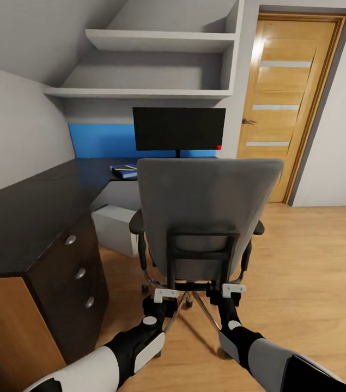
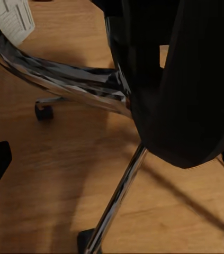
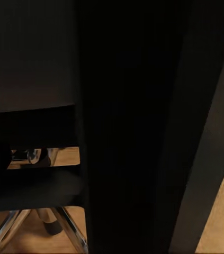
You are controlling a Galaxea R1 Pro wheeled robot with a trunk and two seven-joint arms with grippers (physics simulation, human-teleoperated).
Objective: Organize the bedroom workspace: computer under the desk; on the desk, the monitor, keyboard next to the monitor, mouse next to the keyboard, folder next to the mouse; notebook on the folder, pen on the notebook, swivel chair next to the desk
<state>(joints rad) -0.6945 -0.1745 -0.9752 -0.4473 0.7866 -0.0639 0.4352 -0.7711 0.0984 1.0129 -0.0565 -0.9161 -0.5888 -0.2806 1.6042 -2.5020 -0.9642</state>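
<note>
From the head view, the robot stands right behind the swivel chair (image 1: 208, 218), whose grey backrest faces the camera. Both arms reach forward and low: the left gripper (image 1: 165, 295) and the right gripper (image 1: 232, 288) sit at the bottom of the chair's black back frame, one at each side. Whether either is spread or pinching the frame cannot be told from here. Beyond the chair the monitor (image 1: 178, 128) stands on the dark surface (image 1: 25, 218), a blue book-like item (image 1: 125, 171) lies on it near the corner, and the pale computer (image 1: 115, 228) sits on the floor under it.

In the left wrist view, a chrome leg (image 2: 114, 198) of the chair base runs over the wooden floor (image 2: 48, 174) to a caster (image 2: 43, 111), with a large dark chair part close overhead; the gripper's fingers are not clear enough to judge.

In the right wrist view, dark chair structure crowds the lens, chrome legs (image 3: 6, 233) showing below; the grip state again cannot be told.

The step in hand appears to be positioning the chair next to the surface. The next move likely calls for an even two-armed push, keeping the chair from swivelling.
</note>
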